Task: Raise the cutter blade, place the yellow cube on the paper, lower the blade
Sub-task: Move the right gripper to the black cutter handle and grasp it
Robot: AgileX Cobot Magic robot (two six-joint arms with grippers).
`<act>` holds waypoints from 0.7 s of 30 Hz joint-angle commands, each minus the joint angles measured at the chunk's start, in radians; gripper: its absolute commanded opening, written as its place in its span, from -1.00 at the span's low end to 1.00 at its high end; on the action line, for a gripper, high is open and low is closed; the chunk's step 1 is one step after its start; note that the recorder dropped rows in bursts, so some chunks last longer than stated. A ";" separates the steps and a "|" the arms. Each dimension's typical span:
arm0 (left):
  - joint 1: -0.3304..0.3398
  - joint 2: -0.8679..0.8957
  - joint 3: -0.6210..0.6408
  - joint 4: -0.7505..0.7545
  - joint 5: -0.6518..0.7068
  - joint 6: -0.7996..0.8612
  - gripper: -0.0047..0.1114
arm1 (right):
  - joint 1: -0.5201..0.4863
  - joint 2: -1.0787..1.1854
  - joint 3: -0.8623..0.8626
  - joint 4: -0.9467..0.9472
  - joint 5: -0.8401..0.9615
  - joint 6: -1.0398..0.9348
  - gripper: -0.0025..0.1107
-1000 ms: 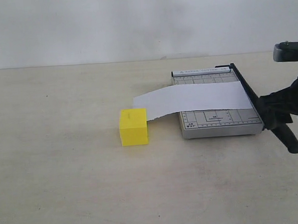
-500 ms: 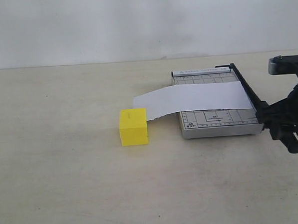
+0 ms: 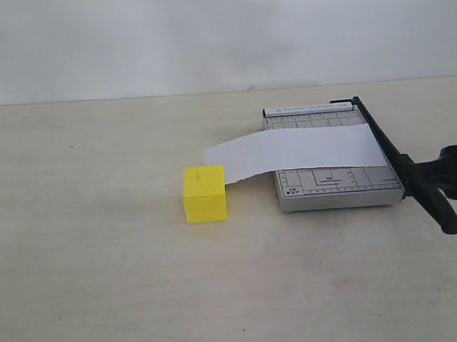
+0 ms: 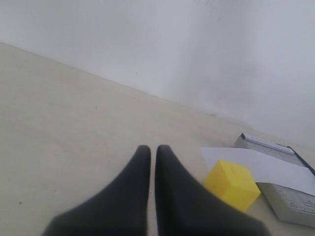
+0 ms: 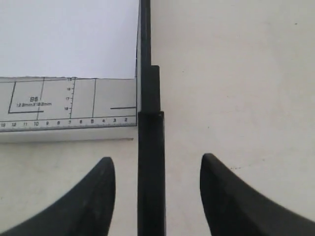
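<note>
The yellow cube (image 3: 205, 193) (image 4: 231, 184) sits on the table, touching the free left end of the paper (image 3: 296, 152) (image 4: 256, 164). That white strip lies across the grey cutter base (image 3: 337, 188) (image 5: 74, 105). The cutter blade (image 3: 401, 166) (image 5: 150, 147) lies flat along the base's right edge, with its handle end sticking out toward the front. My right gripper (image 3: 432, 177) (image 5: 157, 164) is open, one finger on each side of the handle, with a gap on both sides. My left gripper (image 4: 147, 152) is shut and empty, away from the cube; the exterior view does not show it.
A pale tabletop (image 3: 104, 285) runs up to a white wall (image 3: 206, 34) at the back. Bare table lies left of the cube and in front of the cutter. The right arm enters at the exterior view's right edge.
My right arm has moved toward the right edge of the exterior view, so less of it shows. The blade, paper and cube have not moved.
</note>
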 commanded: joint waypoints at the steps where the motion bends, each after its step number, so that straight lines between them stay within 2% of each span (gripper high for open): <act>1: -0.001 -0.003 -0.003 -0.007 -0.007 0.006 -0.84 | 0.000 0.002 0.060 0.018 -0.067 0.007 -0.07; 3: -0.001 -0.003 -0.003 -0.007 -0.007 0.006 -0.84 | 0.000 0.009 0.060 0.018 -0.077 0.007 -0.03; 7: -0.001 -0.003 -0.003 -0.007 -0.007 0.006 -0.84 | 0.000 0.022 0.060 0.018 -0.077 0.005 0.28; 9: -0.001 -0.003 -0.003 -0.007 -0.007 0.006 -0.84 | 0.000 0.025 0.060 0.018 -0.065 0.003 0.28; 13: -0.001 -0.003 -0.003 -0.007 -0.007 0.006 -0.84 | 0.000 0.020 0.081 0.022 -0.068 -0.021 0.10; 18: -0.001 -0.003 -0.003 -0.014 -0.007 0.006 -0.84 | 0.000 -0.050 0.215 0.022 -0.282 -0.001 -0.31; 21: -0.001 -0.003 -0.003 -0.021 -0.007 0.006 -0.84 | 0.000 -0.068 0.258 0.022 -0.361 0.006 -0.31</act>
